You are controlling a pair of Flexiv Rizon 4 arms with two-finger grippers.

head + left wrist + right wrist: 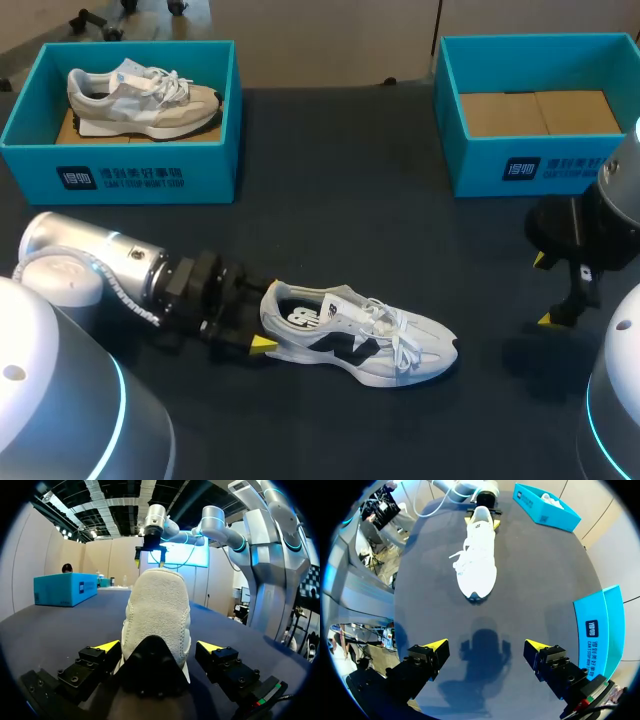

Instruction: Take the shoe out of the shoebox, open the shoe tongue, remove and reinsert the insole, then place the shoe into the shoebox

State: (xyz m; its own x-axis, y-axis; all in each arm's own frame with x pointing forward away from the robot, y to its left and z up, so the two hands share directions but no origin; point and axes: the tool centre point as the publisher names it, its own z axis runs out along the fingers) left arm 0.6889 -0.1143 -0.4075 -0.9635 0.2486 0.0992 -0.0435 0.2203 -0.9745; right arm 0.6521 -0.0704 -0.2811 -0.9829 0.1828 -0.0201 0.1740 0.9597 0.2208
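A white shoe with a black logo (360, 340) lies on its sole on the dark table, toe pointing right. My left gripper (258, 322) is at its heel. In the left wrist view the heel (157, 615) sits between the open fingers of the left gripper (159, 647), with a small gap on each side. My right gripper (545, 290) hangs open over bare table to the right of the shoe. Seen from the right wrist, the right gripper (486, 646) holds nothing, and the shoe (476, 555) lies ahead with its toe toward it. The empty shoebox (540, 150) stands at the back right.
A second blue box (120, 170) at the back left holds a grey and white shoe (140, 95). Dark bare table (400, 240) stretches between the two boxes and in front of them.
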